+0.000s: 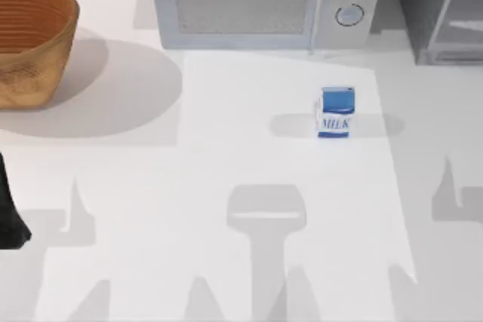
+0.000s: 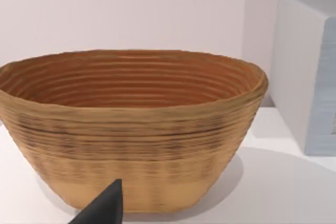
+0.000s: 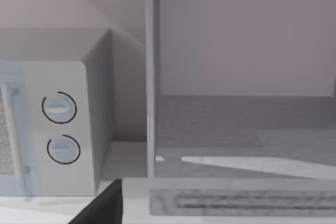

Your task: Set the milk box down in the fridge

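Top view: small upright blue-and-white milk box [image 1: 336, 112] stands untouched, large grey fridge [image 1: 441, 13] at its 1 o'clock; right arm nearer, I can't tell either pincer's state.

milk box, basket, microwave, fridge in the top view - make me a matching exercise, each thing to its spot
Things:
1. milk box
2. basket
3. microwave
4. fridge

Places:
A. back right corner of the table
B. far left of the table
C. upright on the open table, in front of the microwave's knobs
D. back edge, middle

Pairs: 1-C, 2-B, 3-D, 4-A
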`<state>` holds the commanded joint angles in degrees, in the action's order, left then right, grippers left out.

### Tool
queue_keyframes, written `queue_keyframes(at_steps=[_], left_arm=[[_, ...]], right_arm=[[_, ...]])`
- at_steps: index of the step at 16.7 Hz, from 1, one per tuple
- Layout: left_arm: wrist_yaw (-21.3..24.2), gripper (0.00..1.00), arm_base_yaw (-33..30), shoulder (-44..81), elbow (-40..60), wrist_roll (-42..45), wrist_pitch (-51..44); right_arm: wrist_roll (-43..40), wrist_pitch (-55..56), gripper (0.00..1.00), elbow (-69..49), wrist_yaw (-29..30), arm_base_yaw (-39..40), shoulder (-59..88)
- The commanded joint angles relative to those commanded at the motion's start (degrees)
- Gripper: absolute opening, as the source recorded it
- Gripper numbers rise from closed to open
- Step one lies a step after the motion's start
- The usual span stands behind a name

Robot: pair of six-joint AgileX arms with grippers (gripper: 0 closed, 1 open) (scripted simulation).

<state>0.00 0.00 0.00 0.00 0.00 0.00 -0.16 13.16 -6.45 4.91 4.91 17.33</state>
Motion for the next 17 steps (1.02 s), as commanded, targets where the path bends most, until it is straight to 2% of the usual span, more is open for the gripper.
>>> queue_keyframes(at_steps=[5,17], left_arm=[[0.0,1.0,0.0,0.0,0.0,0.0,0.0],[0.0,1.0,0.0,0.0,0.0,0.0,0.0]], right_arm=[[-0.2,17.01,1.0,-8.06,6.75,6.36,23.68],[0.18,63.49,1.0,-29.05,26.46,24.61,92.59]])
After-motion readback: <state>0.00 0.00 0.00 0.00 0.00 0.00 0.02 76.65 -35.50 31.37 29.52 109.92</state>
